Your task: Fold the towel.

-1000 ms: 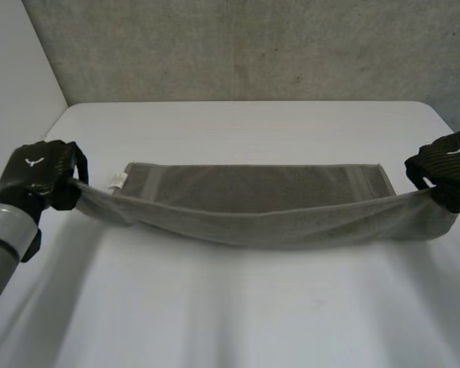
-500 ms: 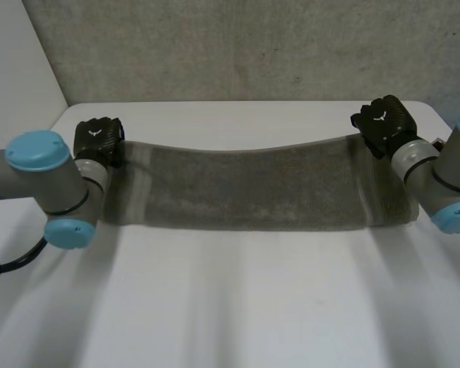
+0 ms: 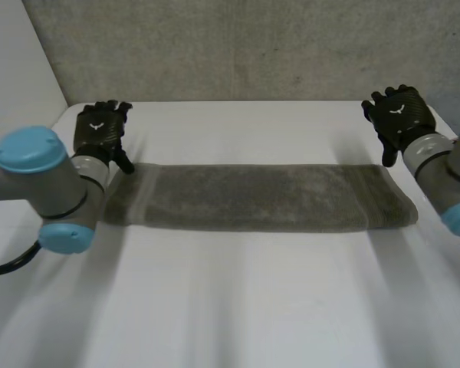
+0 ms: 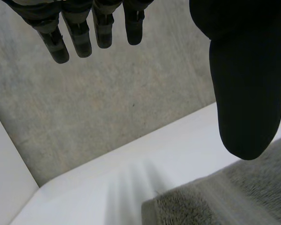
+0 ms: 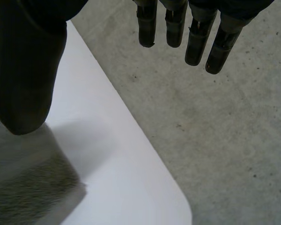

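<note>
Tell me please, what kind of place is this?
Probably a robotics lab or test bench, not a home: a plain white table stands against a bare concrete wall, and a single grey towel lies on it, with the left hand and the right hand open near its ends.

Towel (image 3: 253,198) lies flat on the table (image 3: 238,307) as one long band, spanning from the left hand's end across to the right hand's end. Left hand (image 3: 100,134) sits just beyond the band's far corner at its own end, thumb nearest that corner; contact cannot be confirmed. Right hand (image 3: 399,115) sits just beyond the opposite far corner, apart from the cloth. Each towel corner lies below its hand's thumb. Wall (image 3: 238,46) stands behind the table, past both sets of fingertips
</note>
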